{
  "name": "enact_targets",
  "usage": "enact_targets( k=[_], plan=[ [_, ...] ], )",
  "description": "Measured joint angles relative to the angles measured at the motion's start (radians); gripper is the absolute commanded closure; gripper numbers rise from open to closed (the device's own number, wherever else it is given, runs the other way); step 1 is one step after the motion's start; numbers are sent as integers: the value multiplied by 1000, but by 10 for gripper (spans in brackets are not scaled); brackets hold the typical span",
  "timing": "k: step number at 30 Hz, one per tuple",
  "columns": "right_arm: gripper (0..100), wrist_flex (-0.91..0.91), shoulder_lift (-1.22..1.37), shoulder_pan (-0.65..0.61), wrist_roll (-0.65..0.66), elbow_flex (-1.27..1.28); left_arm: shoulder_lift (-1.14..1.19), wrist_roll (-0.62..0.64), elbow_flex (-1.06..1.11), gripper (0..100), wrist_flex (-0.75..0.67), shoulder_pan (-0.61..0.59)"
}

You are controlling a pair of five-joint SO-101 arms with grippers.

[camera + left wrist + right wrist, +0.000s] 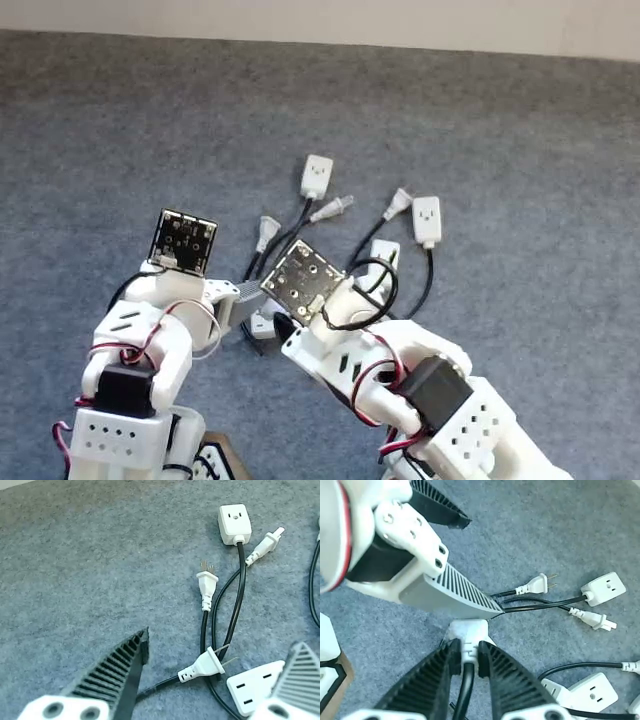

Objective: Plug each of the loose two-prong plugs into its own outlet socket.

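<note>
We are seeing our right end effector (pixel 468 652) clamping a white socket (pixel 468 630) at its cord end, low over the grey desk (pixel 75 570). Our left end effector (pixel 222 639) is hanging wide open over a loose white plug (pixel 202 666) just beside that socket. Bare desk is stretching beyond the cords (pixel 235 615) to the far edge.

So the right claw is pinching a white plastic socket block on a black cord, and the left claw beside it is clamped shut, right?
No. The left claw is open; the left wrist view shows its fingers spread wide. The right claw does pinch the white plastic socket block on its black cord.
</note>
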Motion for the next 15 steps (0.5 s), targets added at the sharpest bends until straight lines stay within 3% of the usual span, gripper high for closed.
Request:
enact_targets(
  k=[15],
  plan=[
    [992,0,0,0,20,0,6,0,9,589,0,49]
  ],
)
